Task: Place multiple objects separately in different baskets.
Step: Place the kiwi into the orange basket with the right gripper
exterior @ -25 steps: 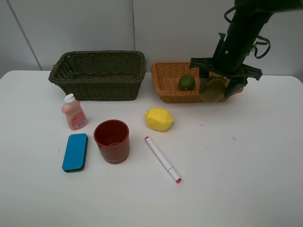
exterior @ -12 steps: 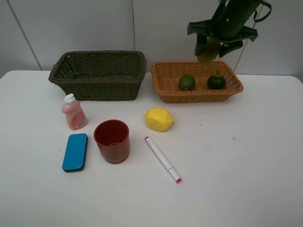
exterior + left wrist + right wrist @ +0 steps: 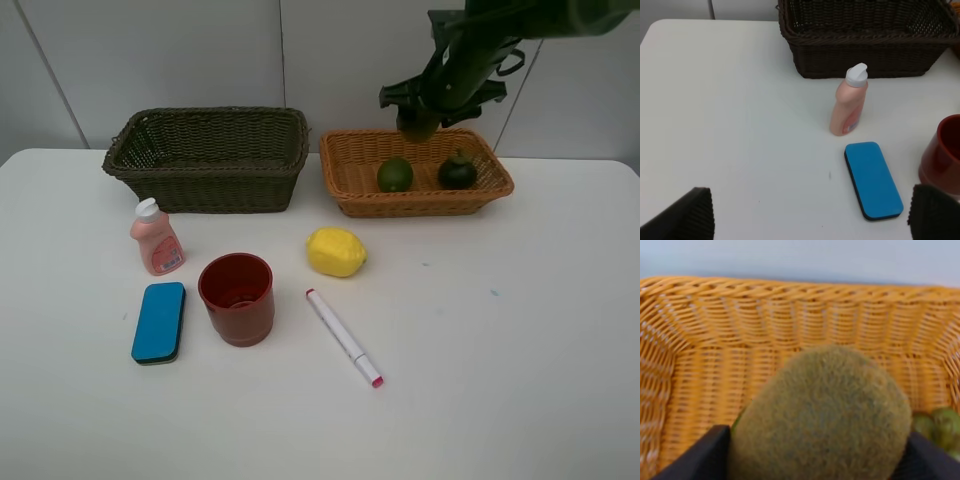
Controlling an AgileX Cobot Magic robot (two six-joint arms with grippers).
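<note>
The fuzzy brown kiwi (image 3: 822, 410) is held clamped in the right hand (image 3: 419, 118), raised above the shallow orange-tan wicker basket (image 3: 345, 165); the left hand (image 3: 810, 217) is seen spread wide with nothing in it, high over the white table (image 3: 500, 350) near the blue rectangular eraser (image 3: 873, 179).

Risks are noted: if the kiwi is let go from this height, a bounce off the weave is likely, or a knock against the round green lime (image 3: 395, 174) lying under it; if it is released too near the far rim, it could be tipped over the back and lost; a roll into the dark green mangosteen (image 3: 457, 171) is also possible; if it is squeezed too hard, the soft fruit could be bruised.

The count is taken: two baskets, the second being the deeper dark olive-brown wicker basket (image 3: 207, 150), in which nothing can be seen; two fruits lying in the orange one; one kiwi in the air; on the table, one yellow lemon (image 3: 336, 251), one round red cup (image 3: 237, 298), one pink bottle with a white cap (image 3: 156, 238), one eraser, one white marker with a pink tip (image 3: 343, 337); two hands.
</note>
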